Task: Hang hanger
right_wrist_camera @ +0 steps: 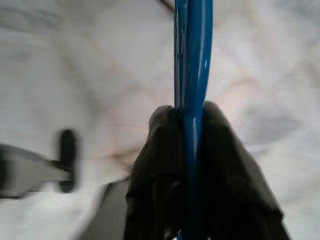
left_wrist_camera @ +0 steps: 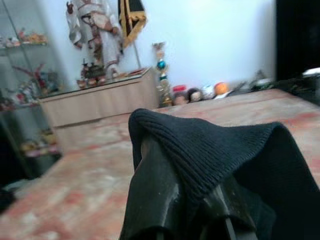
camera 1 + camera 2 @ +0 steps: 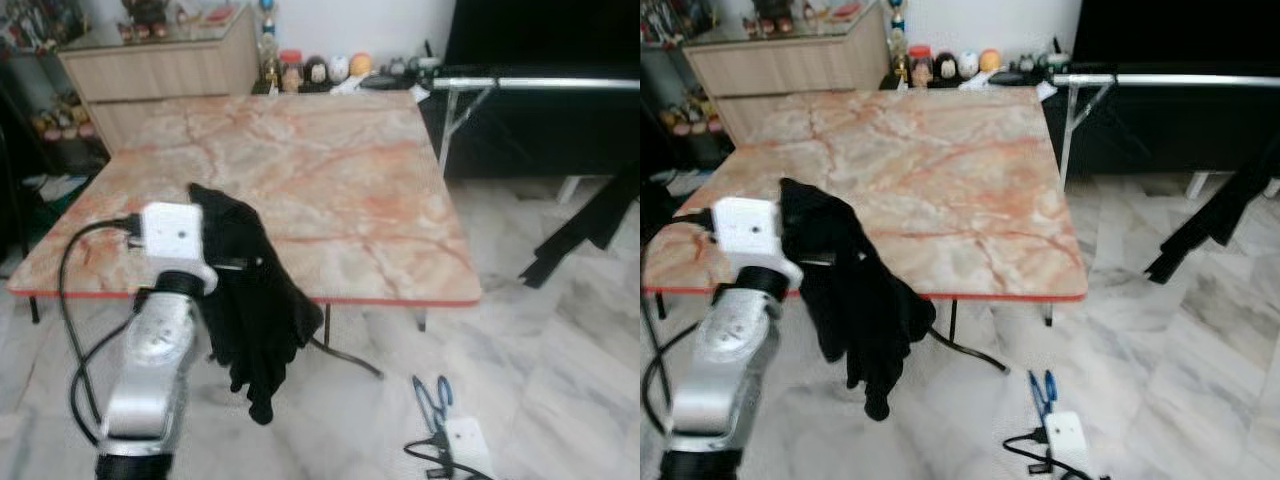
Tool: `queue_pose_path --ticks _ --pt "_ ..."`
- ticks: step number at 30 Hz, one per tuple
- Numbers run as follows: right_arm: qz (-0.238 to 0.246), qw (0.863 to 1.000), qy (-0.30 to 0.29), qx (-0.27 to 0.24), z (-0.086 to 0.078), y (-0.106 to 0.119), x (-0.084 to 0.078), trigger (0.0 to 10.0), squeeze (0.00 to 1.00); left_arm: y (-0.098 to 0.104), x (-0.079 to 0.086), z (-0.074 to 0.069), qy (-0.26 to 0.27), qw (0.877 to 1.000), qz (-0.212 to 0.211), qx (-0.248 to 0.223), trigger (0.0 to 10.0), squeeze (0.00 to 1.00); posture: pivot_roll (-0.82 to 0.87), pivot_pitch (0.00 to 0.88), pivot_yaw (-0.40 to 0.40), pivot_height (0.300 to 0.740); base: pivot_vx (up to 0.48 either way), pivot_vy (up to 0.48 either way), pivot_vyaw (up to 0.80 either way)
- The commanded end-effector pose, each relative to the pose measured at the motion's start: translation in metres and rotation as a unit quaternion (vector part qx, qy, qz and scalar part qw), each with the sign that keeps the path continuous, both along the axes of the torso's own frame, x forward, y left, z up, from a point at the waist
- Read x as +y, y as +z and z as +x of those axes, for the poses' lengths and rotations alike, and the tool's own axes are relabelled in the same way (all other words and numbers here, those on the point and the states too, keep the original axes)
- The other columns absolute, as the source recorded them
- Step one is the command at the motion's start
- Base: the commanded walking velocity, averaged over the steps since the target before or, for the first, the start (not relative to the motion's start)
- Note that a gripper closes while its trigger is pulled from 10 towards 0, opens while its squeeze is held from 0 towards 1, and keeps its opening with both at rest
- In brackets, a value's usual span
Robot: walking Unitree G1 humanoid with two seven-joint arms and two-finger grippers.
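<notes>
Blue hanger (image 1: 192, 75) clamped in R gripper (image 1: 192, 150).

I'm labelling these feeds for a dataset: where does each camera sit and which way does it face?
Left eye: head, looking down at the pink marble-patterned table; silver left arm shows.
Right eye: the same scene, shifted sideways.
Left wrist: along the left pincer, draped in black knitted garment.
Right wrist: along the right pincer, shut on the blue plastic hanger.
Both eyes share the garment.
</notes>
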State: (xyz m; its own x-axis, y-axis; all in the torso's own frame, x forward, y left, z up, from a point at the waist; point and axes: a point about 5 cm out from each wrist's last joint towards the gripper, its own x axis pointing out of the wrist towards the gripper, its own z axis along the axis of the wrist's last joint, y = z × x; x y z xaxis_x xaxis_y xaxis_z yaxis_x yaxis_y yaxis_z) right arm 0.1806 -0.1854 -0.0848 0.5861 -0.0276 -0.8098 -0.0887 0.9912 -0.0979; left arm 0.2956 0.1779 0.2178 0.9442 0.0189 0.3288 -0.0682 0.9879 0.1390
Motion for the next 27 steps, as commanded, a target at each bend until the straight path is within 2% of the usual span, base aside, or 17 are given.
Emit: queue_pose_path --ticks 1,3,4,7,12,16,22,23,27 --pt "-0.009 1.0 -0.007 0.004 -0.001 0.0 -0.008 10.0 0.0 0.027 -0.003 0.006 -0.015 0.999 0.002 -0.048 10.0 0.0 -0.05 0.0 0.074 0.74 0.36 0.0 0.0" --pt "-0.009 1.0 -0.006 0.004 -0.001 0.0 -0.008 10.0 0.0 0.052 -0.001 0.021 -0.017 0.997 0.008 -0.078 10.0 0.0 -0.05 0.0 0.074 0.74 0.356 0.0 0.0" --pt "-0.009 1.0 -0.006 0.004 -0.001 0.0 -0.008 10.0 0.0 0.052 -0.001 0.021 -0.017 0.997 0.008 -0.078 10.0 0.0 -0.05 0.0 0.074 0.74 0.356 0.0 0.0" --pt "-0.009 1.0 -0.005 0.005 0.0 0.001 -0.008 10.0 0.0 0.083 0.001 0.04 -0.011 0.994 0.009 -0.112 10.0 0.0 -0.05 0.0 0.078 0.74 0.356 0.0 0.0" --pt "-0.009 1.0 -0.006 0.005 0.001 0.001 -0.008 10.0 0.0 0.112 -0.001 0.054 -0.013 0.99 0.0 -0.142 10.0 0.0 -0.05 0.0 0.08 0.74 0.356 0.0 0.0" --pt "-0.01 1.0 -0.008 0.005 0.001 0.001 -0.008 10.0 0.0 0.12 -0.002 0.058 -0.01 0.989 0.003 -0.148 10.0 0.0 -0.05 0.0 0.08 0.74 0.357 0.0 0.0" --pt "-0.011 1.0 -0.008 0.006 0.001 0.001 -0.008 10.0 0.0 0.121 -0.001 0.058 -0.01 0.989 0.003 -0.148 10.0 0.0 -0.05 0.0 0.08 0.74 0.356 0.0 0.0" --pt "-0.01 1.0 -0.005 0.005 0.001 0.001 -0.008 10.0 0.0 0.106 -0.003 0.056 -0.014 0.992 0.005 -0.128 10.0 0.0 -0.04 0.0 0.075 0.74 0.356 0.0 0.0" --pt "-0.01 1.0 -0.004 0.005 0.001 0.001 -0.009 10.0 0.0 0.097 -0.004 0.058 -0.017 0.993 0.003 -0.118 10.0 0.0 -0.04 0.0 0.075 0.74 0.356 0.0 0.0"
